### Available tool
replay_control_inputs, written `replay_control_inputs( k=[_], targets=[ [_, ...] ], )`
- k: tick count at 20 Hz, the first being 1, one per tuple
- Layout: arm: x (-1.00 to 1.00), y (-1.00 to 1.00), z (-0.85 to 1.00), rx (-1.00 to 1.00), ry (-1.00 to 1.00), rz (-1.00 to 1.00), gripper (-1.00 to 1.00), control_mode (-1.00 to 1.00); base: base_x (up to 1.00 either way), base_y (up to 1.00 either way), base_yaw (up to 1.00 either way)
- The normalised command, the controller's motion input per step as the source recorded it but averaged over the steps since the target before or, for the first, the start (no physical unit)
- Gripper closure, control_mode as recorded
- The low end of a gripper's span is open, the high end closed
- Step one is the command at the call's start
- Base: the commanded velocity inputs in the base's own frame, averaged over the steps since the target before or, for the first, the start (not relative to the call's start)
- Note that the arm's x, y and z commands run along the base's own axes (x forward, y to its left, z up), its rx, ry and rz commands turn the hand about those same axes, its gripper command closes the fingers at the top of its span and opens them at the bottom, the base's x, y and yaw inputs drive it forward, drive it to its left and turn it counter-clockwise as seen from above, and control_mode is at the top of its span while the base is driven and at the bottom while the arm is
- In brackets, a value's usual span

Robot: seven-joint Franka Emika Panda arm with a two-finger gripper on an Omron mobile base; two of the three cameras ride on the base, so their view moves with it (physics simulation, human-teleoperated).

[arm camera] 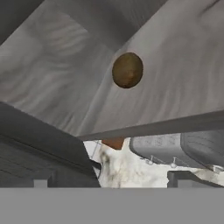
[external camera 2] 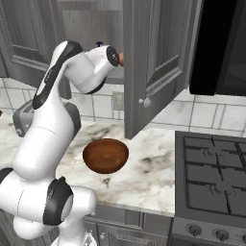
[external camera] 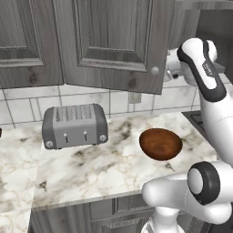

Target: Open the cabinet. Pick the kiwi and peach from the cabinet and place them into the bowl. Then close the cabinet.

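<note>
My gripper [arm camera: 109,179] sits at the cabinet [external camera 2: 158,57] opening, fingertips [arm camera: 181,178] spread apart, holding nothing. Just ahead I see the kiwi [arm camera: 127,70] lying on the grey shelf inside, not touched. A sliver of peach [external camera 2: 121,58] peeks out beside my wrist in the right base view. Both cabinet doors hang swung open. Below on the marble counter [external camera: 91,168] the bowl [external camera: 160,144] sits empty, toaster [external camera: 75,125] well to its left. Stove [external camera 2: 211,178] at far right.
</note>
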Motion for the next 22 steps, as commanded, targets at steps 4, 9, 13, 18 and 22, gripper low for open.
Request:
replay_control_inputs(
  k=[4, 9, 13, 18, 22],
  targets=[
    [-1.0, 0.21, 0.05, 0.0, -0.31, 0.28, -1.0, -1.0, 0.0, 0.0, 0.0],
    [-0.99, 0.44, 0.07, 0.0, -0.41, 0.16, -1.0, -1.0, 0.0, 0.0, 0.0],
    [-0.28, 1.0, -0.23, -0.01, -0.15, 0.01, -1.0, -1.0, 0.0, 0.0, 0.0],
    [-0.04, 1.0, -0.28, -0.04, -0.11, 0.0, -1.0, -1.0, 0.0, 0.0, 0.0],
    [0.0, 1.0, -0.35, 0.0, 0.0, 0.0, -1.0, -1.0, 0.0, 0.0, 0.0]
  ],
)
